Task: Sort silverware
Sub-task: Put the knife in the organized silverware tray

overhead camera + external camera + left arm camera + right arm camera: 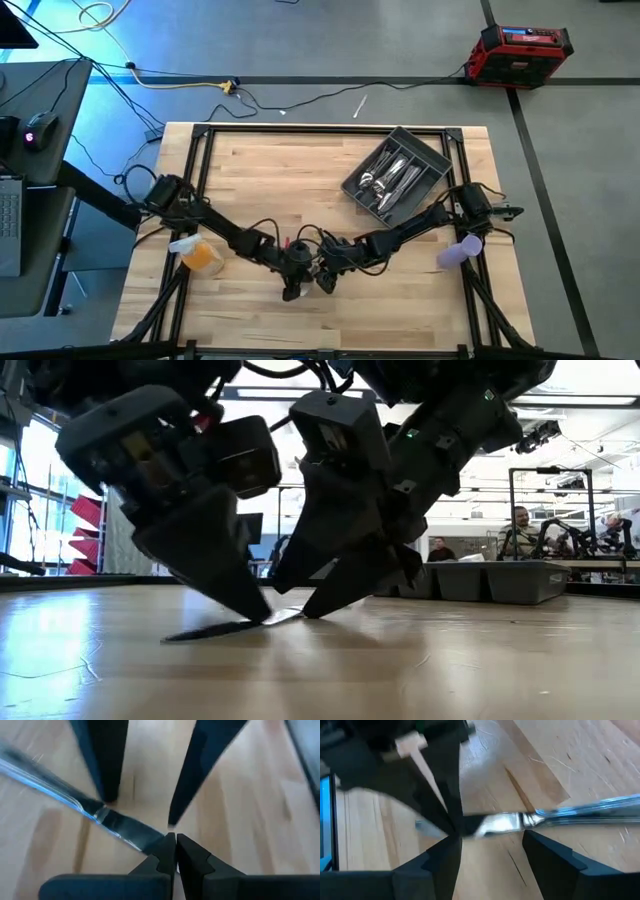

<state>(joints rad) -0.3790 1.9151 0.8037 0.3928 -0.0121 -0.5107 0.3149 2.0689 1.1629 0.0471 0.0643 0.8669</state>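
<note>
A silver table knife (560, 815) lies on the wooden table near its front middle; it also shows in the left wrist view (60, 790) and in the low view (225, 628). My left gripper (176, 850) (294, 286) is shut on the knife's blade end. My right gripper (490, 850) (326, 278) is open, pointing down right beside the knife. One of its fingers (107, 790) stands where blade and handle meet; whether it touches, I cannot tell. More silverware (392, 178) lies in the dark grey tray (432, 160) at the back right. My left gripper pinches the knife's blade close to its tip (150, 837) between its two shut fingers. The fingers (245, 595) slant down from the table's left and lie across the knife. The knife's handle (35, 772) rests on the table.
An orange cup (201, 253) stands at the table's left and a purple cup (459, 251) at its right, each beside an arm. A black frame (300, 130) runs round the table top. People sit at a table (520, 530) in the room behind.
</note>
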